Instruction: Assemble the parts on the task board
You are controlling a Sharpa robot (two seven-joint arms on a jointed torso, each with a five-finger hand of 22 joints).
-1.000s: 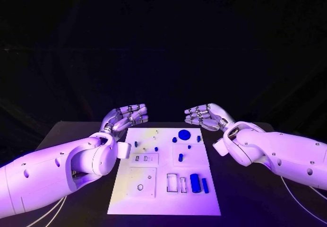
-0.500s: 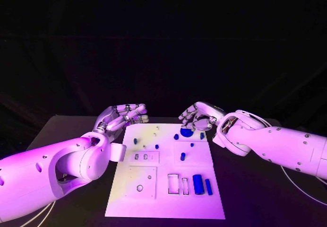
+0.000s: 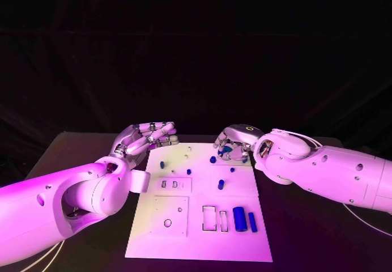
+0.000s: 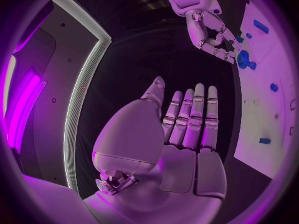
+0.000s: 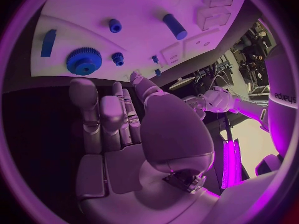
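Here we start with the black table [image 3: 81,147], which carries the white task board [image 3: 196,238] squarely between our two arms, so that either hand can reach any part of it; the board lies flat with its recesses facing up, ready to take the pieces. Our left hand [image 3: 145,139] hovers just off the board's far left corner, fingers apart and holding nothing, we judge as a standby that keeps it out of the working hand's way. Our right hand [image 3: 233,145] hangs over the far right end of the board, fingers curled and pointed down at the blue gear [image 5: 84,60], gripping nothing yet; the wrist view shows a clear gap between the fingertips and the gear, so this reads as an approach for a pick. The gear lies flat near the board's far edge. Nearer us, a blue cylinder [image 3: 239,218] and a thin blue bar [image 3: 252,222] lie side by side beside two empty slots. Smallest, a short blue peg [image 3: 220,183] sits mid-board.
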